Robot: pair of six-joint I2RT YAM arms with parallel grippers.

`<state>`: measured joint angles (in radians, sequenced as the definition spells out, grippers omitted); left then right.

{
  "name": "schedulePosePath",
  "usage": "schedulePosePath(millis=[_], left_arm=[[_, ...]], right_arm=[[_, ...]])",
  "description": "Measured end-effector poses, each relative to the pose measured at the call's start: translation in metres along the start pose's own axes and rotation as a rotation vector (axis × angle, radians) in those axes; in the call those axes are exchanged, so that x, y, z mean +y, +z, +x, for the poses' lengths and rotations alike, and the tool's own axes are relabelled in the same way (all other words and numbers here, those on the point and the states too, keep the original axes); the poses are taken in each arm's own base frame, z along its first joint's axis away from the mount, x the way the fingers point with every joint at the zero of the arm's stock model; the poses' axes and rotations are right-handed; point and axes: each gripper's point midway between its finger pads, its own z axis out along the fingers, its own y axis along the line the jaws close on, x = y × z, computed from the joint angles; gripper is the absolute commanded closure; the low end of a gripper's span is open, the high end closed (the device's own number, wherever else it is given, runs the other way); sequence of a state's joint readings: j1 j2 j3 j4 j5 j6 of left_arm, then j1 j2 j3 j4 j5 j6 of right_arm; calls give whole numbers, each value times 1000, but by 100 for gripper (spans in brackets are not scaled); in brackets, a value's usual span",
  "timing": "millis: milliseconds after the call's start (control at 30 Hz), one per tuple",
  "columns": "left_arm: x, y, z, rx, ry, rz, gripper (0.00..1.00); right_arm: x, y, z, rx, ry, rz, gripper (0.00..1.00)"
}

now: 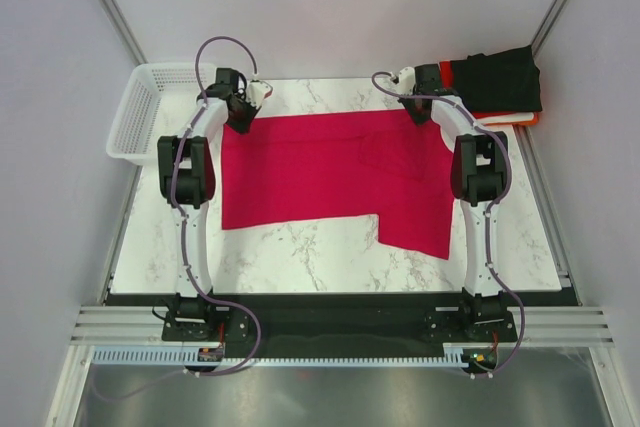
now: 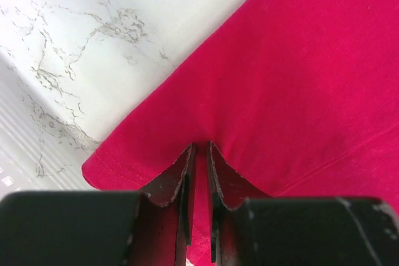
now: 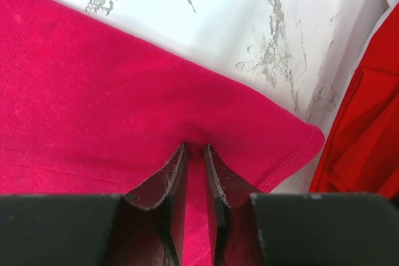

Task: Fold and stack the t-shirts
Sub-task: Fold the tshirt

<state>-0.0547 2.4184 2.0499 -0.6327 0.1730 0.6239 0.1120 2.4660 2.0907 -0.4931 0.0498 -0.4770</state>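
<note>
A crimson-pink t-shirt [image 1: 330, 172] lies spread on the marble table, partly folded. My left gripper [image 1: 243, 113] is shut on its far left corner; the wrist view shows a pinch of cloth [image 2: 262, 79] between the jaws of my left gripper [image 2: 201, 151]. My right gripper [image 1: 425, 107] is part open at its far right corner [image 3: 124, 104], the cloth between the jaws of my right gripper [image 3: 195, 149]. A stack of folded t-shirts stands at the far right: black [image 1: 500, 79] on top, with orange-red [image 1: 515, 119] and white edges below. The orange-red cloth [image 3: 368, 129] shows at the right.
A white plastic mesh basket [image 1: 135, 112] stands on the table's far left corner. The marble table [image 1: 300, 257] shows bare in front of the shirt. Grey walls close in on both sides.
</note>
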Motion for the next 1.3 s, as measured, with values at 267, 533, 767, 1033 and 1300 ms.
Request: schedulePosePath(millis=[267,533,767,1033,1300], left_arm=[[7,4,-4,-3,22,-31,82],[16,9,-10,-13,34,-57,82],[19,8,-13,-23,36,-66,65],[22,-83,-60,-139,19,-100,43],[-15,-258,-81,-351,70,-188,46]], right_arm=[[0,0,0,0,2,-1,76],[1,0,0,-1,5,-3,76],[1,-2,-1,-7,10,-7,68],[25,-78,3,-84,-36,-151,51],[51,-219,-3,-321,-344,-270,52]])
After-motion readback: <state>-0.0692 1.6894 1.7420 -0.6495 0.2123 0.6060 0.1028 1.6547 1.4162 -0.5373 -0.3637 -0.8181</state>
